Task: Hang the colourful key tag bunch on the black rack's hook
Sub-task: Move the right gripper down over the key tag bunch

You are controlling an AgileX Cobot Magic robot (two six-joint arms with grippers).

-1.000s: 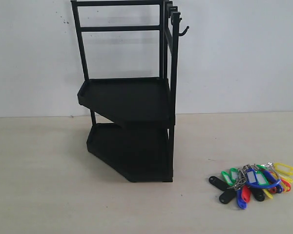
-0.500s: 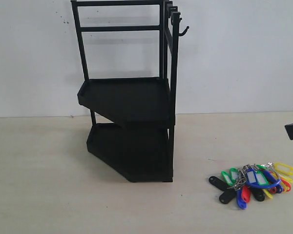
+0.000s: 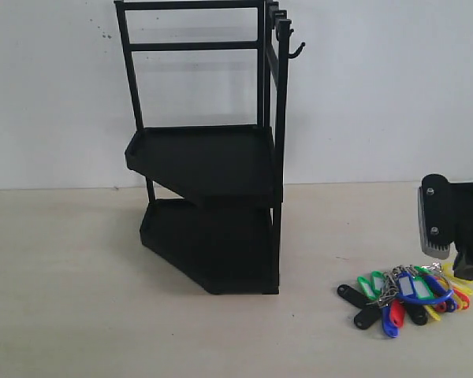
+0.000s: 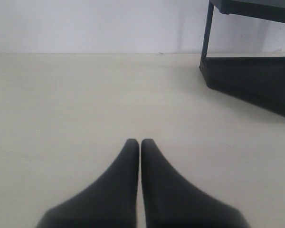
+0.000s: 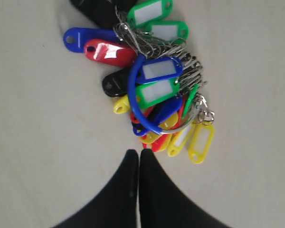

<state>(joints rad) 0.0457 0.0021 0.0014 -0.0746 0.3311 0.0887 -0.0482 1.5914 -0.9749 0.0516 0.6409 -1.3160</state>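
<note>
Location: colourful key tag bunch (image 3: 406, 291) on table (image 3: 63, 315), right of black rack (image 3: 213, 157), well apart from hook (image 3: 297, 50). Wrist views only: right gripper (image 5: 138, 152) fingers pressed together, just beside bunch; left gripper (image 4: 140, 141) likewise, over table. Exterior view crops right arm.

Plain white wall (image 3: 378, 94), pale wood-grain tabletop (image 3: 63, 315) meeting it at a straight seam, soft even light

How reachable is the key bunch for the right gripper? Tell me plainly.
Probably yes. The right gripper hangs close by the key bunch with nothing between, though its jaws are shut.
</note>
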